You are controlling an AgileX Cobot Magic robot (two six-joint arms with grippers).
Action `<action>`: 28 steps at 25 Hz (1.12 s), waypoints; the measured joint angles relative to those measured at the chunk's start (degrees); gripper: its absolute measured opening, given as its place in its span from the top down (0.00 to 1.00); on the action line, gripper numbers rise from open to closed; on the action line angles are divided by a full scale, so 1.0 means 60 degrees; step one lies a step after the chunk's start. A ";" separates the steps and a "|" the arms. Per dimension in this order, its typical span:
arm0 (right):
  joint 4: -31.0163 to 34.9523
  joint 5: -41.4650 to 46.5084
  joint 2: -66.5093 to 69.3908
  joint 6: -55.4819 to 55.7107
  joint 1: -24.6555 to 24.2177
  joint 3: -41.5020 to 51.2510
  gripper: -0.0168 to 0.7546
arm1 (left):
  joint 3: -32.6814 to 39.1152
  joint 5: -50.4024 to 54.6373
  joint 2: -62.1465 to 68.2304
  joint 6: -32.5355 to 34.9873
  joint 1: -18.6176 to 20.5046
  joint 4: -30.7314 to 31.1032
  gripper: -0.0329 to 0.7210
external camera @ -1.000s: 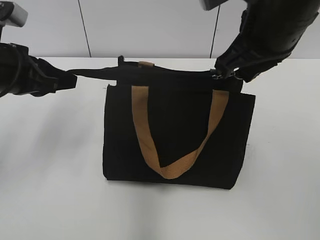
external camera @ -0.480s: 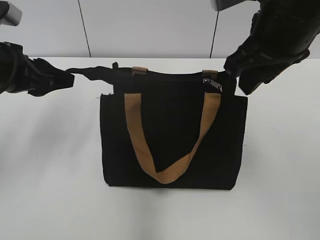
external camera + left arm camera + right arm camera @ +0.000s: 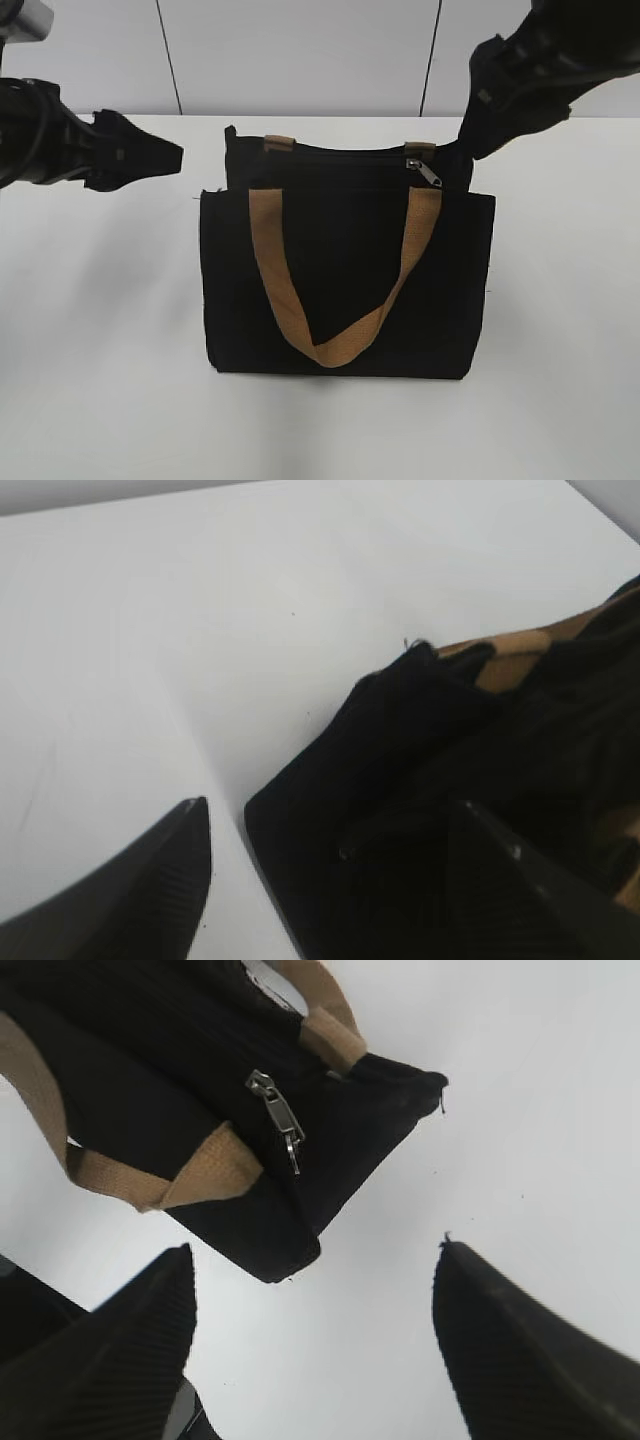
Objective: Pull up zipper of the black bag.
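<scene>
I see the table (image 3: pixel 90 350), white and wide, with the bag (image 3: pixel 340 270) lying at its centre in the exterior view, long axis running 3 to 9 o'clock, its top edge toward 12. A tan handle (image 3: pixel 330 290) hangs in a V down the front panel toward 6 o'clock.

My left arm comes in from 9 o'clock, level with the bag's top; its gripper (image 3: pixel 165 158) points toward 3 o'clock and stands apart from the bag, fingers spread wide with nothing between them. My right arm slants down from 1 o'clock; its gripper (image 3: pixel 315 1335) is likewise parted and empty, hovering just beside the bag's right top corner.

The zipper (image 3: pixel 425 173) lies at the right end of the zip line, its tab pointing toward 4 o'clock, free of both grippers.
</scene>
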 joint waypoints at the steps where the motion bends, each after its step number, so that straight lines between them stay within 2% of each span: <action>1: 0.0000 0.0000 -0.0143 -0.0032 0.0000 0.0000 0.25 | 0.0000 0.0436 -0.0178 -0.0201 -0.0290 0.0000 0.23; 8: 0.0148 -0.0101 -0.0979 -0.0091 0.0000 0.0244 0.26 | 0.0000 0.4629 -0.0871 -0.0774 -0.3113 -0.0017 0.26; 10: 0.0215 -0.0270 -0.1323 -0.0091 0.0000 0.0793 0.26 | 0.0055 0.6089 -0.0806 -0.0520 -0.3794 -0.0151 0.27; 11: 0.0251 -0.0384 -0.1541 -0.0101 0.0000 0.1082 0.26 | 0.0057 0.6791 -0.0742 0.0062 -0.4057 -0.0578 0.28; 12: 0.0256 -0.0511 -0.1767 -0.0101 0.0000 0.1450 0.26 | 0.0057 0.7342 -0.0668 0.0951 -0.4231 -0.1329 0.28; 14: 0.0282 -0.0704 -0.2172 -0.0108 0.0000 0.2170 0.26 | 0.0057 0.8078 -0.0600 0.3083 -0.4348 -0.3450 0.28; 16: 0.0416 -0.0780 -0.2569 -0.0108 0.0000 0.2703 0.26 | 0.0076 0.8468 -0.0688 0.5710 -0.4355 -0.6340 0.27; 20: 0.0685 -0.0809 -0.3502 -0.0175 0.0000 0.3313 0.26 | 0.0081 0.8977 -0.1765 1.0242 -0.4366 -1.1218 0.26; 22: 0.0696 -0.0716 -0.4002 -0.0332 0.0000 0.3576 0.26 | 0.0063 0.9701 -0.2483 1.2149 -0.4387 -1.2782 0.23; 24: 0.0704 -0.0478 -0.4452 -0.0404 0.0000 0.4031 0.26 | 0.0063 1.0619 -0.3220 1.3851 -0.4391 -1.3912 0.20; 26: 0.0704 -0.0200 -0.4961 -0.0436 0.0000 0.4582 0.26 | 0.0063 1.1749 -0.3997 1.4842 -0.4391 -1.4770 0.19; 28: 0.0704 -0.0069 -0.5492 -0.0436 0.0000 0.5280 0.26 | 0.0063 1.2785 -0.4666 1.5303 -0.4391 -1.5289 0.19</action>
